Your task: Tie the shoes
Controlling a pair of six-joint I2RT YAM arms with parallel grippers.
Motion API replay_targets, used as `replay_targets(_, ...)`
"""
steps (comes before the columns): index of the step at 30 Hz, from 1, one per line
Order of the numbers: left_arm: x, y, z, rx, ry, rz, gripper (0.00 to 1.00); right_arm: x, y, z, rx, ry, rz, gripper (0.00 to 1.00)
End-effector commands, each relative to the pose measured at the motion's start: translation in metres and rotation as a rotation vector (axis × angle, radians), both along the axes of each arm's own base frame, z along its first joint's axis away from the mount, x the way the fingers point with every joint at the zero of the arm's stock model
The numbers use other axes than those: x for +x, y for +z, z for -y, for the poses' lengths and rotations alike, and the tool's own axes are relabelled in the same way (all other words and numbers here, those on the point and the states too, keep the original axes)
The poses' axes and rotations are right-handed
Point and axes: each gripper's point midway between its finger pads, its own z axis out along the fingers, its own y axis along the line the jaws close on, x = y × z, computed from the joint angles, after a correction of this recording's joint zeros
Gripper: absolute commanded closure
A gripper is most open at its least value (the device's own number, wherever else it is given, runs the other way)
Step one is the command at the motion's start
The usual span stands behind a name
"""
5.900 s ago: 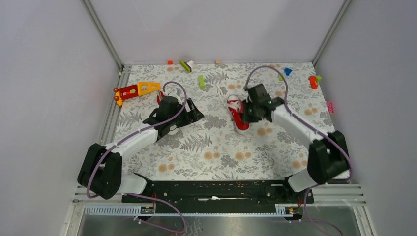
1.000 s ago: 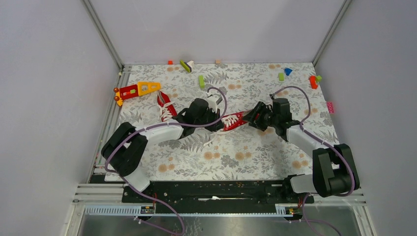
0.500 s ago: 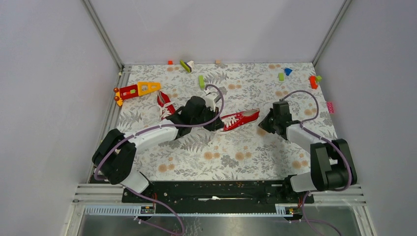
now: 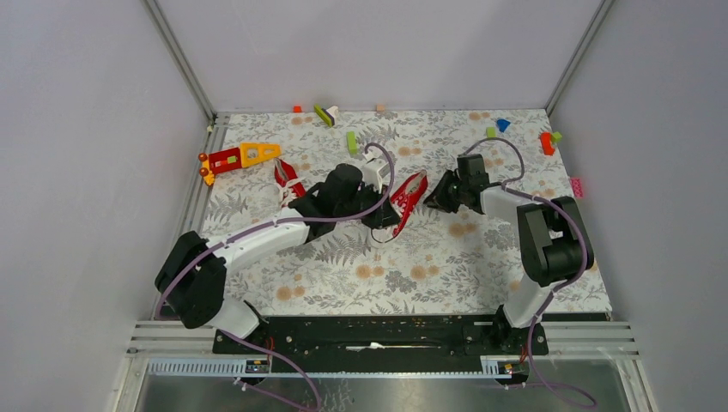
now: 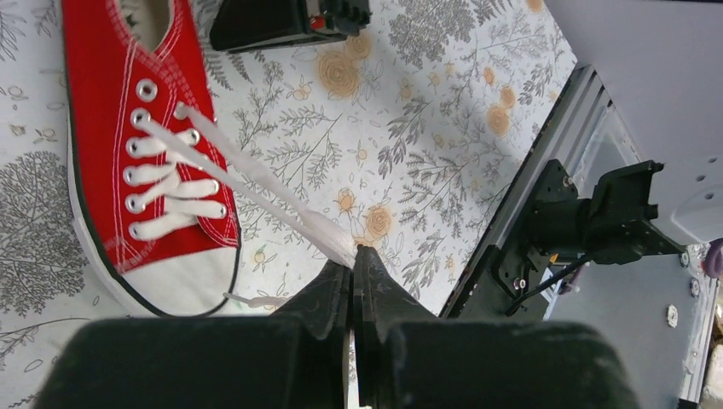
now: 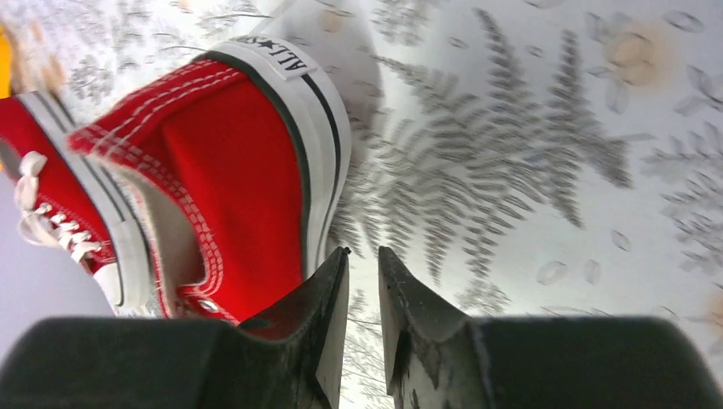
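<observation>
Left gripper point(image 5: 352, 258) is clamped tight on the lace point(image 5: 256, 192) of the shoe point(image 5: 149, 111). Both strands run taut from the top eyelets to its tips. Right gripper point(image 6: 361, 256) has its jaws at a narrow slit with nothing between them, just beside the heel and not on it.

Change: half a second back the shoe lay flatter across the cloth point(image 4: 412, 266), with the right gripper already close beside its heel. Now the shoe has swung round, toe at the left gripper and heel toward the far right, and the right gripper is still close. Likely meaning: laces drawn out and shoe being squared up, no loop or knot yet, so the task is early.

Second shoe point(image 4: 288, 180) sits beyond the left arm, partly hidden, with no gripper on it.

Only the left wrist shows the pinch and the taut strands; the top view hides them under the arm. Only the right wrist shows the empty gap and the heel label. Only the top view shows how both shoes lie.
</observation>
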Motion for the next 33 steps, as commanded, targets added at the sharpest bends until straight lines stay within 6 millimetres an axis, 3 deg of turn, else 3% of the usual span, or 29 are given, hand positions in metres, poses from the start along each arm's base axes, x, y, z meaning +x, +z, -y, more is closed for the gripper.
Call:
replay_targets(1, 0.002, 0.055, 0.01, -0.083, -0.046, 0.065, 1.0, 0.014, 0.024, -0.03, 0.058, 0.11, 0.065, 0.72)
replay_targets(9, 0.006, 0.072, 0.019, -0.104, -0.046, 0.021, 1.0, 0.01, 0.028, -0.064, 0.115, 0.234, 0.065, 0.6)
replay_targets(15, 0.019, 0.07, 0.005, -0.062, 0.033, -0.026, 1.0, -0.006, 0.03, -0.062, 0.118, 0.246, 0.064, 0.53)
replay_targets(20, 0.03, 0.038, -0.013, 0.008, 0.127, -0.074, 1.0, -0.048, 0.004, -0.051, 0.046, 0.267, 0.003, 0.54)
replay_targets(23, 0.033, 0.027, -0.019, 0.006, 0.144, -0.094, 1.0, -0.076, -0.011, -0.056, 0.032, 0.308, -0.03, 0.56)
replay_targets(29, 0.045, 0.038, -0.018, -0.01, 0.141, -0.06, 1.0, -0.116, -0.014, -0.072, 0.04, 0.378, -0.04, 0.65)
replay_targets(33, 0.058, 0.049, -0.004, -0.018, 0.112, -0.036, 1.0, -0.12, -0.003, -0.073, 0.052, 0.376, -0.012, 0.68)
